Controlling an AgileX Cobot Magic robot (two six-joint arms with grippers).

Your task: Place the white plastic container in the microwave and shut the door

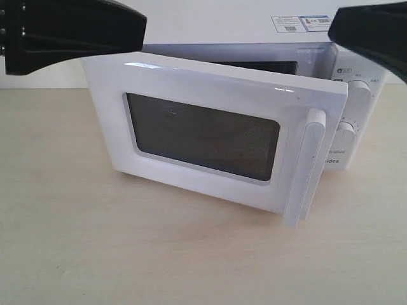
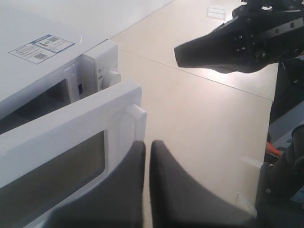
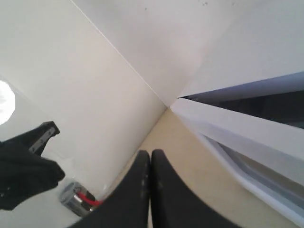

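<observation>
Currently, left hand (image 2: 148, 145) fully closed, empty, right hand (image 3: 150, 154) fully closed, empty.

The door (image 1: 210, 133) stands half swung across the microwave (image 1: 222, 25), so its cavity is hidden but for a dark strip above the door's top edge; what lies inside I cannot tell. The door's right edge covers part of the lower dial (image 1: 346, 132) and the start of the brand lettering. The print on the stickers (image 1: 304, 23) is too small to read. My left gripper (image 1: 137, 28) and right gripper (image 1: 337, 28) run off the exterior view's edges.
</observation>
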